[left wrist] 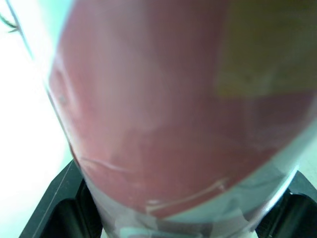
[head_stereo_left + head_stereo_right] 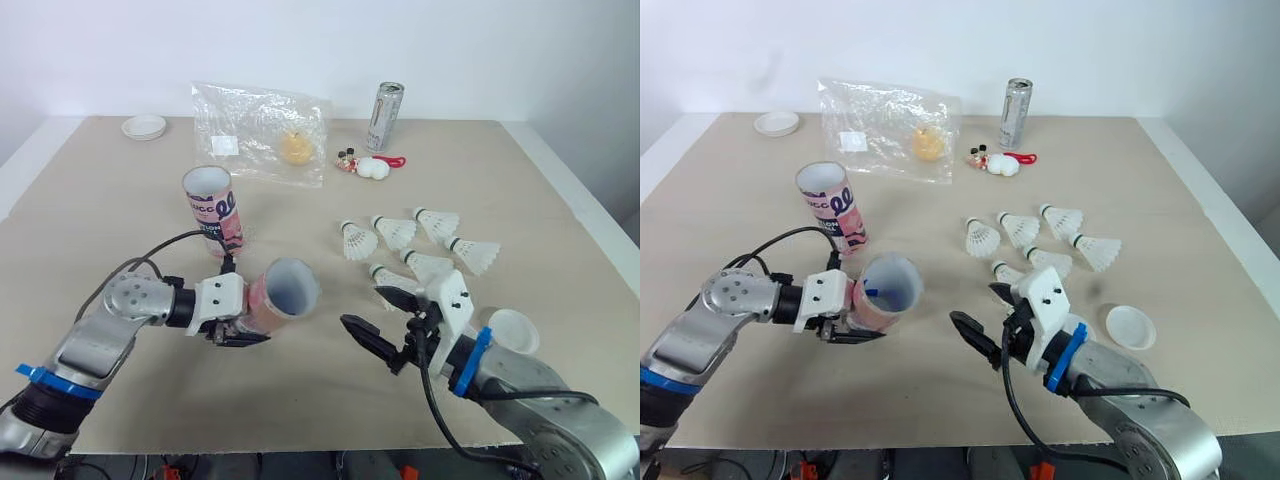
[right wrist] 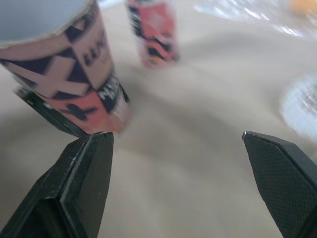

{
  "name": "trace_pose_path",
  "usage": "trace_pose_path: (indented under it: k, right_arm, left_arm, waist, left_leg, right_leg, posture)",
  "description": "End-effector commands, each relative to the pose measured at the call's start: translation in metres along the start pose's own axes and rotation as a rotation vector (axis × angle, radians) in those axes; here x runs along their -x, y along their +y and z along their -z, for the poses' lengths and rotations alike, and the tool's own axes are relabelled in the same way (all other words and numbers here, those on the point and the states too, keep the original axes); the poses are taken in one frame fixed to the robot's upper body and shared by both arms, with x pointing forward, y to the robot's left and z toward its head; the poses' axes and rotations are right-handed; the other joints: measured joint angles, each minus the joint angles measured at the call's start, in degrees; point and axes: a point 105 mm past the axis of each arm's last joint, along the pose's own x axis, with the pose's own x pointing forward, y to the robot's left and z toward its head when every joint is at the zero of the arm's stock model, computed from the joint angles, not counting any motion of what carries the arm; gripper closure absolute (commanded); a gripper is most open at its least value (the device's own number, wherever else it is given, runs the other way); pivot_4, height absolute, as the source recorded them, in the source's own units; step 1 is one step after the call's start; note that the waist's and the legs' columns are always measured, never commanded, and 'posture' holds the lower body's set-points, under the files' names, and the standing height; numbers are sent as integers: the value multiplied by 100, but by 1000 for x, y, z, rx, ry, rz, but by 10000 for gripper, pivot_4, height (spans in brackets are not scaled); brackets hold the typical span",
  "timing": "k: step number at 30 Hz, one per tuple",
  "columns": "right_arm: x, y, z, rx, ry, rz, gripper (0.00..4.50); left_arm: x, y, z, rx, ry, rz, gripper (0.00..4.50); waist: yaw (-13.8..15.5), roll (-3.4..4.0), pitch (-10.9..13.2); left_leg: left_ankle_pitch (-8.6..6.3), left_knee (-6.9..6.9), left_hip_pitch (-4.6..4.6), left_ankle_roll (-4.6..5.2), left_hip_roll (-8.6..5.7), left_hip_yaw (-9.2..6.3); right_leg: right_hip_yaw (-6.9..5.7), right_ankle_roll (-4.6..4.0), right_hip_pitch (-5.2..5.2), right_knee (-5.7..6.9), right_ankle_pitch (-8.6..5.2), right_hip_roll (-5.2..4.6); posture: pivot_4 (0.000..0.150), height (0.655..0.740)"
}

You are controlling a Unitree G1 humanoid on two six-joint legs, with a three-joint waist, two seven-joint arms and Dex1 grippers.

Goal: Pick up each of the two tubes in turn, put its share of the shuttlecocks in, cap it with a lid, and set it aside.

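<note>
My left jaws are clamped on one tube [image 2: 275, 297], holding it tilted so its open mouth faces my right side for loading. My right jaws stand wide and empty between that mouth and the shuttlecocks [image 2: 415, 245] clustered on the counter [image 2: 90, 220]. The second tube [image 2: 213, 210] stands upright behind, with a lid [image 2: 512, 330] beside my right wrist for capping.

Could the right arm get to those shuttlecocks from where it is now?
Probably yes. The right gripper is open and empty, and the nearest shuttlecock lies right by its fingertips on the table, with nothing between them.
</note>
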Motion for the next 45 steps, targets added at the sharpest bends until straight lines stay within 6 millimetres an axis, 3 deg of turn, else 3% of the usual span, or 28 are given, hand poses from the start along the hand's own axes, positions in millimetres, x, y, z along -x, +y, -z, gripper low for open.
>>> trace_pose_path:
  k: [1, 7, 22, 33, 36, 41, 42, 44, 45]
  right_arm:
    - [8, -3, -2, -4, 0, 68, 0]
    - [12, -13, 11, -66, 43, 159, 0]
    - [-13, -49, 18, -105, 22, 251, 0]
    - [-32, -51, 19, -107, 31, 235, 0]
    - [-34, -55, 19, -105, 30, 247, 7827]
    - [-35, -58, 19, -77, 38, 253, 30898]
    - [-35, -59, 18, -74, 39, 254, 37335]
    - [-34, -60, 18, -70, 40, 255, 43858]
    - [-34, -60, 18, -69, 40, 255, 43858]
  left_arm:
    - [-2, 1, 1, -26, 38, 55, 13707]
    - [-10, 10, -10, -39, 2, 46, 13707]
    - [-11, 3, -12, 56, 26, 97, 13707]
    - [-15, -2, -11, 80, 17, 79, 13707]
    - [-16, -3, -11, 86, 15, 74, 14063]
    - [-17, -2, -10, 89, 13, 69, 14063]
    - [-18, -2, -10, 89, 11, 68, 14063]
    - [-18, -2, -10, 90, 10, 67, 14063]
    - [-18, -1, -10, 90, 9, 66, 14063]
  waist:
    - [5, 0, 0]
    - [6, 0, 0]
    - [2, 0, 0]
    - [4, 1, -1]
    - [9, 1, -1]
    - [9, 1, -1]
    - [9, 1, -1]
    - [9, 1, -1]
    - [10, 1, -1]
  left_leg:
    - [0, 1, 0, 0, 0, -3]
    - [0, 6, 0, 0, -1, -2]
    - [-3, 6, 1, 8, 0, -3]
    - [-5, 8, 1, 11, 0, -4]
    - [-5, 8, 1, 11, 0, -5]
    - [-5, 8, 1, 11, -2, -5]
    - [-5, 8, 1, 11, -2, -5]
    - [-5, 10, 1, 11, -2, -5]
    - [-5, 12, 1, 11, -2, -5]
  right_leg:
    - [-1, -1, -1, 1, -1, 2]
    - [1, 0, 3, 1, 0, 1]
    - [0, 18, 4, 2, 10, 4]
    - [0, 22, 6, 2, 11, 4]
    - [-1, 23, 7, 3, 11, 4]
    - [0, 24, 8, 3, 10, 3]
    - [0, 24, 8, 3, 11, 3]
    - [0, 25, 9, 3, 12, 3]
    - [0, 26, 10, 3, 13, 3]
  posture:
    - [1500, 7400]
    - [1500, 7400]
    - [1500, 7400]
    - [1500, 7400]
    - [1500, 7400]
    - [1500, 7400]
    - [1500, 7400]
    - [1500, 7400]
    - [1500, 7400]
